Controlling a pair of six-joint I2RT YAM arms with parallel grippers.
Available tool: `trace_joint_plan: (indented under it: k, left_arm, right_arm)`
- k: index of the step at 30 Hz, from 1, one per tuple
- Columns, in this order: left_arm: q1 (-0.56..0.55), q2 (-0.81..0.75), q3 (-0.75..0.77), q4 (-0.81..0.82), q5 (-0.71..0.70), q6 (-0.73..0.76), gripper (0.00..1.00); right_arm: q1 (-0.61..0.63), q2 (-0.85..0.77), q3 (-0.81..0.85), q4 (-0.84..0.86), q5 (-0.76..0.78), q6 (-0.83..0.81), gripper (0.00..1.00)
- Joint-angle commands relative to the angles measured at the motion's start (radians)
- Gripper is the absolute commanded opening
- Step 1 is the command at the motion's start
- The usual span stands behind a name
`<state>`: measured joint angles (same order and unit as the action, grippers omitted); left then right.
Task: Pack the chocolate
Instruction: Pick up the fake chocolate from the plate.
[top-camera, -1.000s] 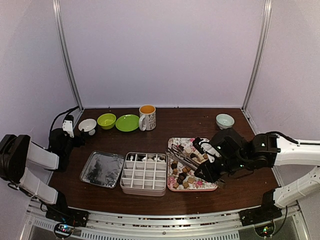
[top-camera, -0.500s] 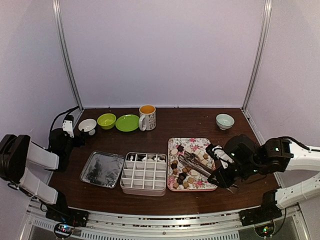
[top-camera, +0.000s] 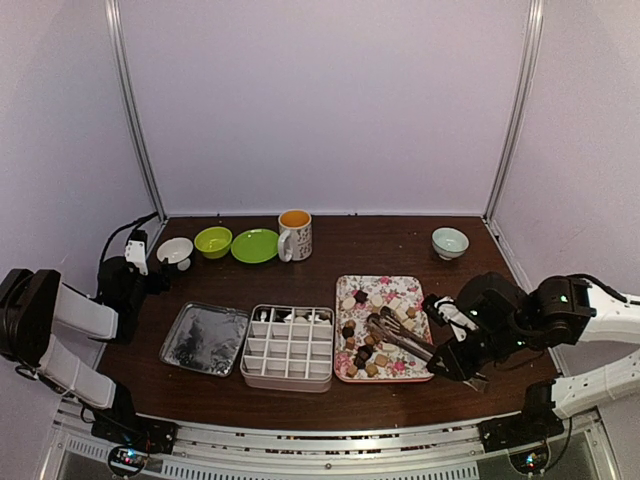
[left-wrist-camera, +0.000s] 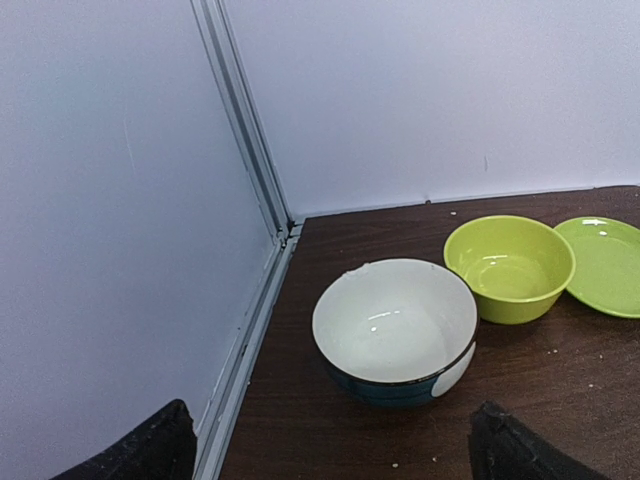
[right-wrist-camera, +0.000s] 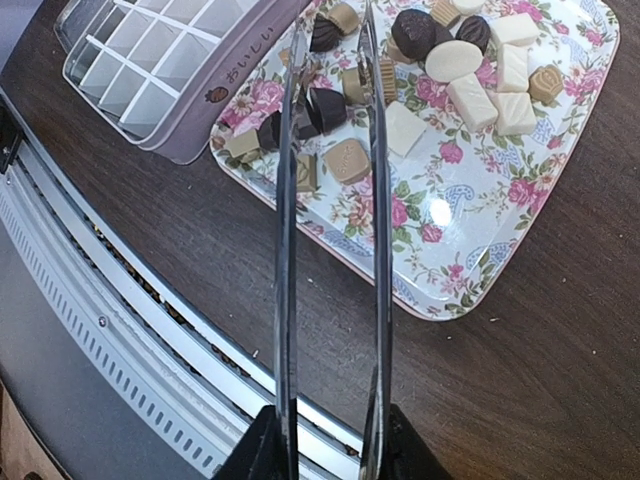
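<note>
Dozens of small chocolate pieces (right-wrist-camera: 455, 62) lie loose on a rectangular tray (right-wrist-camera: 500, 230). The tray is glossy, printed with pink flowers, and has rounded corners and a shallow raised rim. The pieces are dark brown, tan and cream-white: flat squares, smooth ovals, domes and small moulded blocks, most of them towards the far and left parts of the tray.

Right gripper (right-wrist-camera: 325, 445): jaws partly closed, clamping the handle end of thin polished metal tongs (right-wrist-camera: 286, 250). The two narrow blades run almost parallel, a slim gap between them, out over the near right part of the tray to about its middle. Their tips are among the pieces; whether one is pinched cannot be told.

Left gripper (left-wrist-camera: 325, 450): jaws fully spread and holding nothing, low over the dark wood-grain table (left-wrist-camera: 560, 370) at the far left corner. A white-lined round bowl (left-wrist-camera: 395, 325) with a dark outer wall stands just ahead of it. A lime-green bowl (left-wrist-camera: 508, 265) and a flat green plate (left-wrist-camera: 605, 262) stand beside that.

A white plastic box (top-camera: 289, 346), divided into a grid of square cells, sits just left of the tray; some cells in its far row appear filled. A shiny metal lid (top-camera: 205, 338) lies flat to the box's left. A cylindrical mug (top-camera: 295, 233) and a pale blue bowl (top-camera: 450, 241) stand near the back
</note>
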<state>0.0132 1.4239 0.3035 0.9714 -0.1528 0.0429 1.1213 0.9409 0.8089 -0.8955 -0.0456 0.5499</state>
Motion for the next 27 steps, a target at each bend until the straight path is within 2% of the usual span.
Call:
trace_joint_plan:
  k: [1, 16, 27]
  left_arm:
    - [0.007, 0.001, 0.022, 0.052, -0.002, -0.006, 0.98]
    - [0.007, 0.001, 0.022, 0.053, -0.002, -0.006, 0.98]
    - [0.007, 0.001, 0.022, 0.052, -0.002, -0.006, 0.98]
  right_arm:
    - [0.002, -0.019, 0.003, -0.067, -0.009, 0.011, 0.31]
    - [0.002, -0.015, 0.005, -0.039, -0.005, 0.02, 0.31]
    - [0.002, -0.034, -0.008, -0.099, 0.002, 0.034, 0.31]
